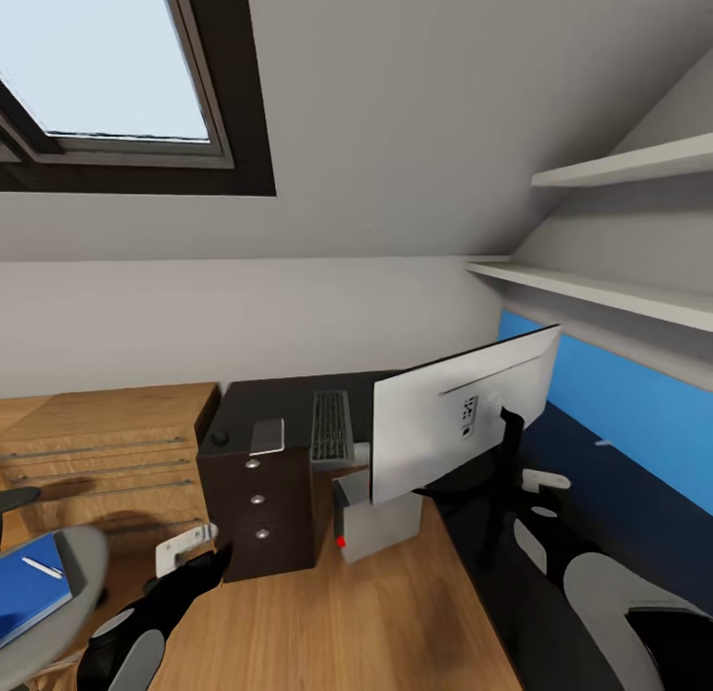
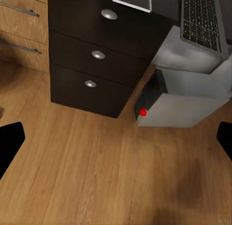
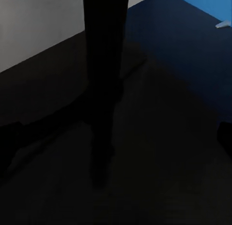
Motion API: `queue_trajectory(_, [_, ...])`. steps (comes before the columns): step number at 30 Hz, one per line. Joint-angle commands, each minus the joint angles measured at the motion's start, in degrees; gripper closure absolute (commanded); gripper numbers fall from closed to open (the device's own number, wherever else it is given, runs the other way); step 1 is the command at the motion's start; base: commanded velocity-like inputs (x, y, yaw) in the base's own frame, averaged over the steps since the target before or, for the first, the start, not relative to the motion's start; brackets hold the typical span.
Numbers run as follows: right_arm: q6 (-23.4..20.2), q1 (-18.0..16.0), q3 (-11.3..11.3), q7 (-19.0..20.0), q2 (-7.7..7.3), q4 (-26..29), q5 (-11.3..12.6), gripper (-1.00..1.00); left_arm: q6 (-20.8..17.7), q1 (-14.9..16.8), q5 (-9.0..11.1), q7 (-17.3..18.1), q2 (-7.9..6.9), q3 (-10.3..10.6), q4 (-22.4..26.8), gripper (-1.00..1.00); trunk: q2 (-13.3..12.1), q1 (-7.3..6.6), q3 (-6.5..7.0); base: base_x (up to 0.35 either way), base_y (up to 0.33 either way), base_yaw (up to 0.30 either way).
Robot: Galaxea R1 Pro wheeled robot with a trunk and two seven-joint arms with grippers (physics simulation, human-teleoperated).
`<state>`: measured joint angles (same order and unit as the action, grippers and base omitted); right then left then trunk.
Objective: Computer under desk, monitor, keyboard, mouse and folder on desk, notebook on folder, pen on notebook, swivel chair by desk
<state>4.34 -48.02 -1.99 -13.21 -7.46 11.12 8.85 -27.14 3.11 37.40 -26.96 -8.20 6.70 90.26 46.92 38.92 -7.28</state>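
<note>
The glossy black L-shaped bench (image 1: 297, 399) carries the slim silver-framed keyboard with dark keys (image 1: 332, 426), the small thin grey notebook (image 1: 267, 436) beside it, and a small black rounded mouse (image 1: 218, 439) near the bench corner. The wide flat monitor (image 1: 460, 419) shows its pale back and stands on its thin black stand (image 1: 500, 483) on the long wing of the bench. The light-grey box-shaped computer tower (image 2: 186, 97), red dot on its dark front, sits on the wooden floor (image 2: 106, 176) under the bench, beside the black three-drawer unit (image 2: 96, 56). The bright-blue flat folder (image 1: 25, 587) lies on the grey swivel chair seat (image 1: 84, 562) with the thin white pen (image 1: 43, 567) on top.

The left hand (image 1: 188, 547) hangs over the floor, fingers spread, holding nothing. The right hand (image 1: 543, 480) is near the monitor stand; whether it is open or closed cannot be told.

Risks: the right arm is close to the stand, so a careless sweep could tip the monitor. Lifting the folder at a tilt could roll the pen off onto the floor.
</note>
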Motion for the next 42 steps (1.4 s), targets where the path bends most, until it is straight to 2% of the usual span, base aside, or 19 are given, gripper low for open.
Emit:
queue_trajectory(1, [0.31,-0.06,-0.25,-0.07,-0.01,-0.14,0.53,-1.0,-0.06,0.06,0.57,-0.58,-0.06,0.11,0.06,-1.0,0.06,0.04,-0.09,0.292,0.0,0.0])
queue_trajectory(18, [0.48,-0.06,-0.35,0.13,-0.44,-0.59,0.32,-1.0,-0.11,0.06,0.58,-0.5,-0.06,0.2,-1.17,-1.0,0.06,0.04,-0.09,0.148,-0.005,0.0])
queue_trajectory(28, [0.49,-0.06,-0.35,0.11,-0.56,-0.58,0.29,-1.0,-0.08,0.06,0.37,-0.61,0.19,0.27,-1.15,-1.0,0.06,0.04,-0.09,0.038,-0.001,0.0])
queue_trajectory(42, [0.46,-0.06,-0.35,0.11,-1.15,-0.57,0.29,-1.0,-0.11,0.06,0.48,-0.6,0.2,0.34,-0.85,-1.0,5.68,3.12,-2.61,0.001,0.0,0.0])
